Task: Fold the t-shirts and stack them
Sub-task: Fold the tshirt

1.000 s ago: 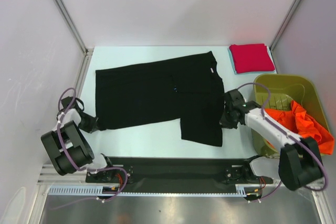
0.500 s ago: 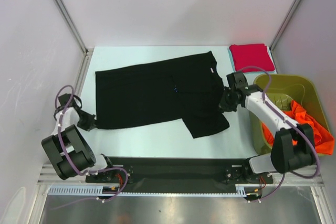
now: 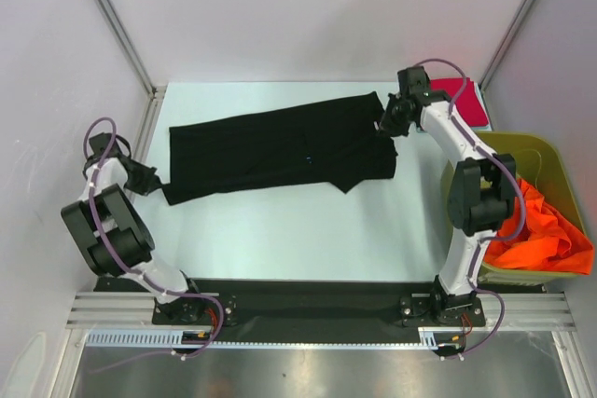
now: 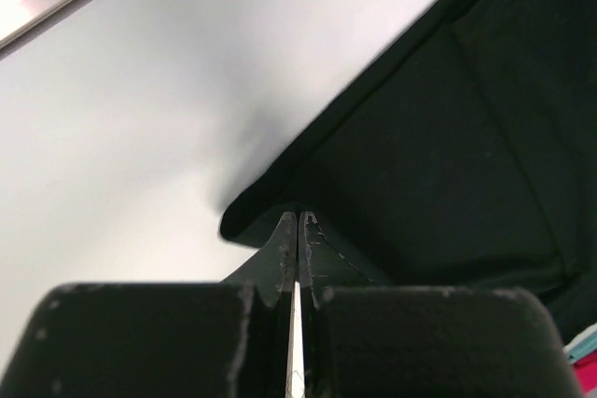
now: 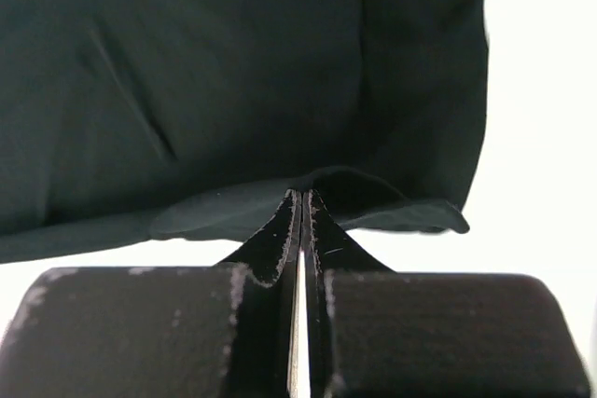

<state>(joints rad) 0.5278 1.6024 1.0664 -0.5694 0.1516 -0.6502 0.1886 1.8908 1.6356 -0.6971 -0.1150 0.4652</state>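
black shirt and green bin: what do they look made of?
The black shirt looks like soft, matte knit cloth, probably cotton: it lies limp, creases, and its edge folds over on itself. The green bin looks like rigid moulded plastic, smooth with a slight sheen: its rim holds an even, rounded shape.

Bright, even light fills the top view; the pale worktop [image 3: 280,240] carries barely a shadow, and the metal plate [image 3: 280,370] below gleams dully. Left wrist: soft shadow under the black t-shirt [image 4: 448,156] edge, top-left corner blown out. Right wrist: worktop bleached white, cloth folds faint.
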